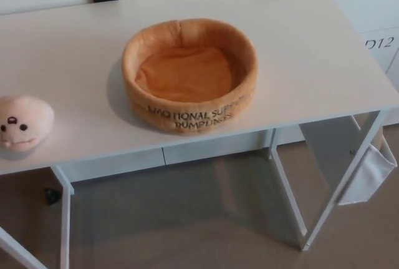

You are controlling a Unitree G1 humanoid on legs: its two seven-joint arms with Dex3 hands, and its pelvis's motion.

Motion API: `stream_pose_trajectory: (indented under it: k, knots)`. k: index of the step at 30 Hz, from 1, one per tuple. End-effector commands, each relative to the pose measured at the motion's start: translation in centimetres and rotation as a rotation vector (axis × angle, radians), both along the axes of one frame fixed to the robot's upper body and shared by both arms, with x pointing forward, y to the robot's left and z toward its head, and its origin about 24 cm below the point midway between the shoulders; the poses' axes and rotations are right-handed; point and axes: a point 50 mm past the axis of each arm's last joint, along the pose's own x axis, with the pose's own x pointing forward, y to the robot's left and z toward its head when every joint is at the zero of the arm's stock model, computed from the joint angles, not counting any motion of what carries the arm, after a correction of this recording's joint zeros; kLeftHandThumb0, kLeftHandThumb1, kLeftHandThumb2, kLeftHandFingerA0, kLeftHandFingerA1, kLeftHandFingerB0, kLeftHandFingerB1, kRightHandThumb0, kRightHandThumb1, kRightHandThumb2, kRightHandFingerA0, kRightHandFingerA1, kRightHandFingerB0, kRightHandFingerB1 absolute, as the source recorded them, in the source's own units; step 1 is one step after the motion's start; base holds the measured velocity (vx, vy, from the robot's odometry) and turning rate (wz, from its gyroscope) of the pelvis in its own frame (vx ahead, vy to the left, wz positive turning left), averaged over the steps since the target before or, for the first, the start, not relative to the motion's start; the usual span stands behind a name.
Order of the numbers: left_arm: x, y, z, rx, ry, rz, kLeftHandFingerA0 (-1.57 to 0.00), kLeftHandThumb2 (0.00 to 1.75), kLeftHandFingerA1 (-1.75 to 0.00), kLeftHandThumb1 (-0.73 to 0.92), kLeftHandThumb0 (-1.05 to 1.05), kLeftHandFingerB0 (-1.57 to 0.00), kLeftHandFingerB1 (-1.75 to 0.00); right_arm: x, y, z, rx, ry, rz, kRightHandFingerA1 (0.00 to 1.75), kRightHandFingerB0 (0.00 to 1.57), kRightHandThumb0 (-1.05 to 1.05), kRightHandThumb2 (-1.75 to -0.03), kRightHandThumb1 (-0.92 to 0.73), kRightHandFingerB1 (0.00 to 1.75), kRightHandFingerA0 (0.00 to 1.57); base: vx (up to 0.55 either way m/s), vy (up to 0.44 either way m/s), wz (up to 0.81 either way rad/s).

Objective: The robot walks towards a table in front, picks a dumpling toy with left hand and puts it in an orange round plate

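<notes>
Head view: a white table (75, 63) carries an orange plush round plate (189, 116), printed with dark lettering, near its middle. The pink dumpling toy (24, 123), face showing, sits at the table's left edge, well apart from the plate. Neither robot hand shows, so their fingers cannot be judged.

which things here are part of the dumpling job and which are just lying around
Part of the job:
- dumpling toy, at the table's left edge
- orange round plate, empty, mid-table
- white table carrying both

Just lying about:
- white fabric pouch hanging off the table's right side
- white cabinets behind
</notes>
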Motion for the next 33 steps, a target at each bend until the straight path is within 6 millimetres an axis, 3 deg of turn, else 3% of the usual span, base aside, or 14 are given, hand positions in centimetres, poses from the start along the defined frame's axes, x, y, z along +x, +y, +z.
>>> stream_pose_trajectory:
  k: [1,10,11,17,18,19,29,30,33]
  knots:
    - [0.4,0.5,0.4,0.023,0.001,-0.031,-0.74,0.59,-0.98,0.63,-0.24,-0.34,-0.33,0.2,0.0,-0.1,0.007,0.006,-0.008,0.53,0.42,-0.39,-0.61,-0.66,0.34,0.93,-0.09,0.18,-0.19]
    - [0.4,0.6,0.5,0.021,-0.006,-0.033,-0.72,0.59,-0.97,0.63,-0.23,-0.34,-0.33,0.2,0.1,-0.1,0.007,-0.001,-0.012,0.56,0.43,-0.4,-0.61,-0.66,0.34,0.94,0.02,0.209,-0.07]
    - [0.6,0.6,0.4,0.028,-0.001,-0.035,-0.72,0.58,-0.84,0.62,-0.25,-0.35,-0.33,0.2,0.1,-0.1,0.009,-0.004,-0.007,0.54,0.44,-0.4,-0.61,-0.66,0.34,0.95,0.0,0.0,0.0]
    - [0.8,0.6,0.4,0.037,0.005,-0.038,-0.71,0.58,-0.88,0.62,-0.24,-0.35,-0.33,0.5,0.1,0.0,0.015,-0.015,0.003,0.57,0.44,-0.41,-0.62,-0.66,0.35,0.96,-0.02,-0.062,0.09]
    - [0.9,0.6,0.5,0.034,-0.003,-0.049,-0.75,0.59,-0.95,0.63,-0.24,-0.33,-0.33,0.6,0.1,0.0,0.013,-0.016,0.002,0.68,0.33,-0.46,-0.85,-0.51,0.48,0.89,-0.05,-0.201,-0.28]
    - [1.1,0.6,0.6,0.026,-0.012,-0.057,-0.75,0.59,-0.93,0.63,-0.24,-0.33,-0.32,0.7,0.2,-0.1,0.014,-0.015,-0.001,0.53,0.42,-0.39,-0.62,-0.67,0.35,0.94,-0.01,-0.176,-0.03]
    - [1.8,0.6,0.7,0.024,-0.03,-0.054,-0.75,0.59,-0.95,0.63,-0.23,-0.34,-0.33,1.4,0.1,-0.1,0.025,-0.015,-0.014,0.53,0.43,-0.39,-0.61,-0.67,0.34,0.91,0.04,-0.094,-0.04]
    - [1.9,0.6,0.7,0.029,-0.032,-0.059,-0.7,0.59,-0.8,0.63,-0.24,-0.35,-0.33,1.5,0.1,-0.1,0.024,-0.015,-0.016,0.53,0.43,-0.4,-0.61,-0.67,0.34,0.93,0.05,0.083,-0.19]
    - [1.7,0.6,0.6,0.035,-0.024,-0.057,-0.68,0.59,-0.93,0.63,-0.25,-0.36,-0.33,1.1,0.2,-0.2,0.03,-0.007,-0.024,0.52,0.43,-0.39,-0.61,-0.67,0.34,0.92,0.14,0.14,-0.09]
